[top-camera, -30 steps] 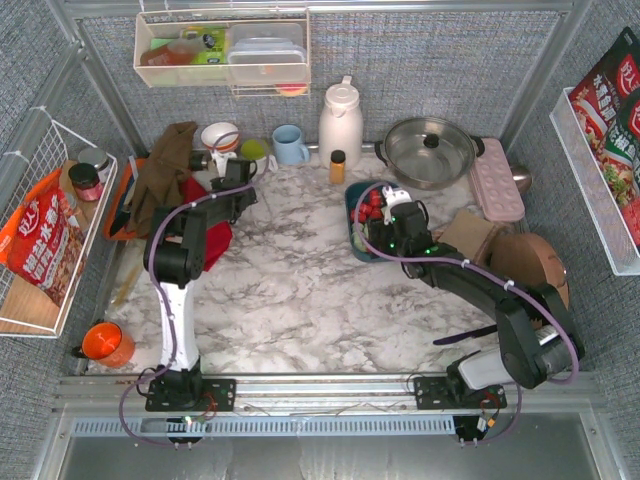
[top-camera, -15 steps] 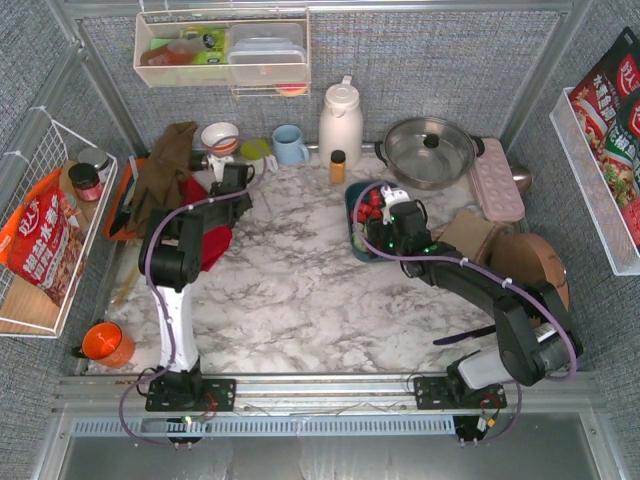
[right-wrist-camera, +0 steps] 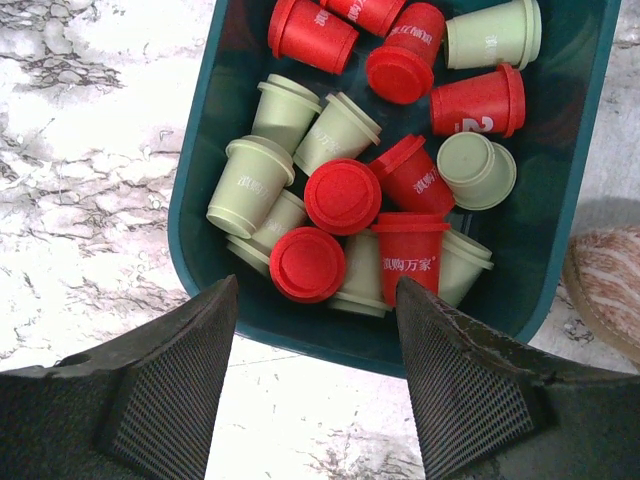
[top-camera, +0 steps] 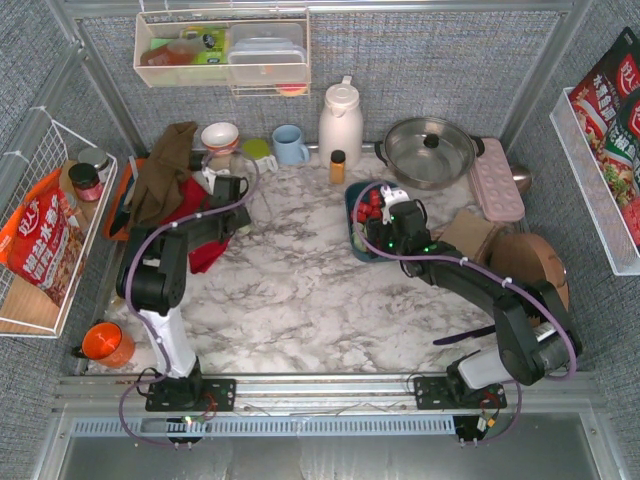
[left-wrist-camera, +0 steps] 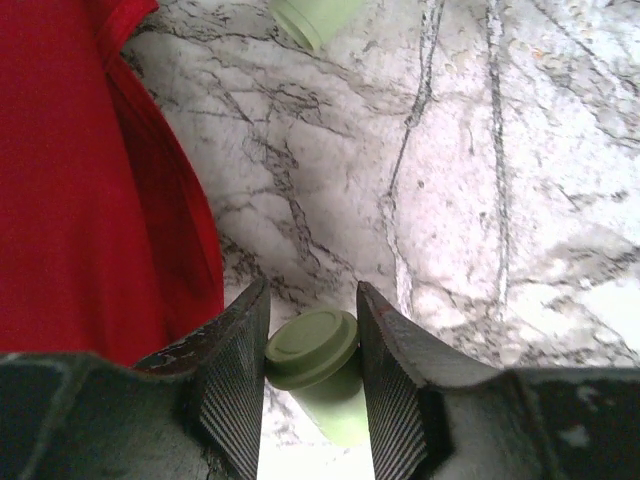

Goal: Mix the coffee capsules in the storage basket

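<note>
Fetching strays before any stirring, by the look of it. Pinched on both sides by the left jaws, partly closed: a green capsule (left-wrist-camera: 312,350), lying on the worktop (left-wrist-camera: 480,180) just beside a red cloth (left-wrist-camera: 90,170). Hovering over the basket (right-wrist-camera: 565,200), wide open and holding nothing: the right jaws. Inside, red and green capsules (right-wrist-camera: 342,196) lying jumbled (not sorted by colour). Next, probably: lift clear, carry across, release above the heap. Cut off at the top edge of the left wrist view: a second green piece (left-wrist-camera: 312,15), likely another capsule. From above, basket half hidden under the right arm.
</note>
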You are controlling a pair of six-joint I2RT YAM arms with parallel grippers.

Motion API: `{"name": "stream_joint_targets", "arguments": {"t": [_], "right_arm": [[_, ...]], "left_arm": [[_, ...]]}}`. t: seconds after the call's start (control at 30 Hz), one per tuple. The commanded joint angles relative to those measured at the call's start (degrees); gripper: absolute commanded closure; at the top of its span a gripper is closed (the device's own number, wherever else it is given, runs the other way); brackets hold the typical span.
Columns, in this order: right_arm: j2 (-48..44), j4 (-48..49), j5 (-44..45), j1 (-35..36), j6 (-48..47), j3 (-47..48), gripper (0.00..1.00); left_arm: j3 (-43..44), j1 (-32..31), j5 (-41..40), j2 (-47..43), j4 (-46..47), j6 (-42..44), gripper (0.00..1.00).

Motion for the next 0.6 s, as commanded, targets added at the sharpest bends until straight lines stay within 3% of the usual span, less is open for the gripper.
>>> {"name": "stream_joint_targets", "arguments": {"t": [0.0,0.27,0.4,0.57], "right_arm": [[-0.01,-0.35,-0.78,0.03,0.38,0.47,0.31],[-1.41,-0.99,-5.45,0.04,1.07,0.55,0.31],[-2.91,-0.51,-9.93,0.11,1.73,0.11,0.31],[-5.13,8.44,-20.44,0.34,6.02,-3.69,0.31]], "left_arm": [[-3.16,-0.51,3.67,-4.41,3.99,-1.28,0.55],[-10.08,-4.43,13.45,-13.03,16.53,-1.39,0.55],[-12.73,-8.25,14.22,-15.94,23.04,-0.63,0.55],[-15.12,-12.53,13.97,-17.26,29.41,-4.87,0.55]]}}
